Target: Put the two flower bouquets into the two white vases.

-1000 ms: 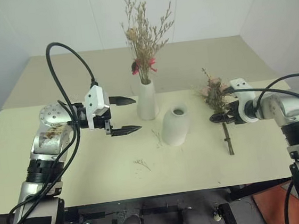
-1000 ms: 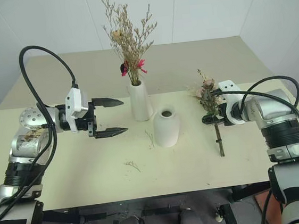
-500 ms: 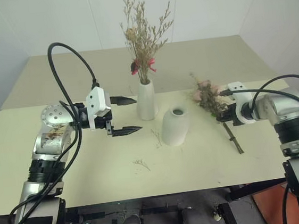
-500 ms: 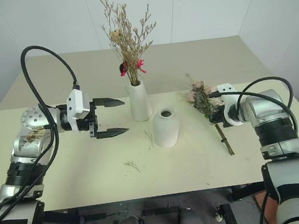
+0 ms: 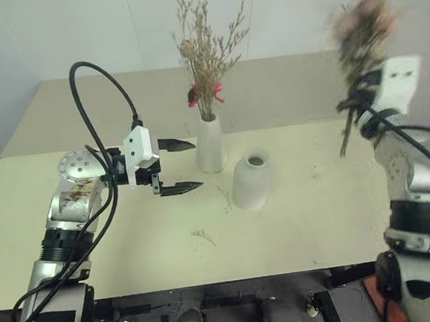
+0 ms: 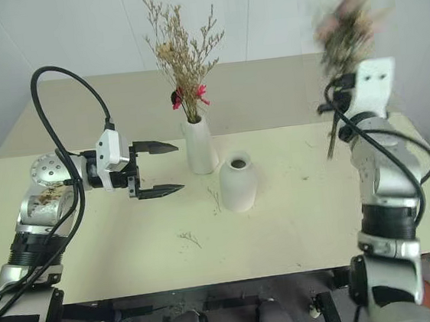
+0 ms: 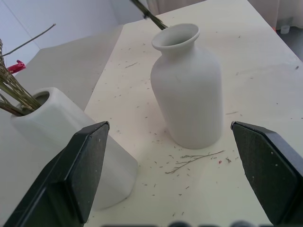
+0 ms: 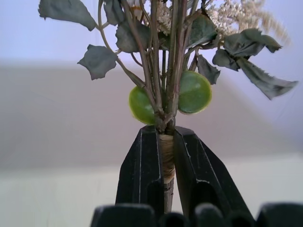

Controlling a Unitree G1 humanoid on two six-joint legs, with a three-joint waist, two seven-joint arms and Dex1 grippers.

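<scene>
right gripper (image 6: 334, 96) is holding the pink rose bouquet (image 6: 342, 28) upright above the surface (image 6: 297, 214), jaws clamped on its stems. dried grass bouquet (image 6: 182, 53) is standing in the tall vase (image 6: 200, 144). left gripper (image 6: 168, 167) is hovering agape beside it. the rounded vase (image 6: 238, 182) is standing empty.

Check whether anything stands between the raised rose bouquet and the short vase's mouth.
Nothing visible does. The right gripper holds the rose bouquet up in the air, off to the right of the short vase. Its mouth is empty, with bare table between. The tall vase stands on its far left.
</scene>
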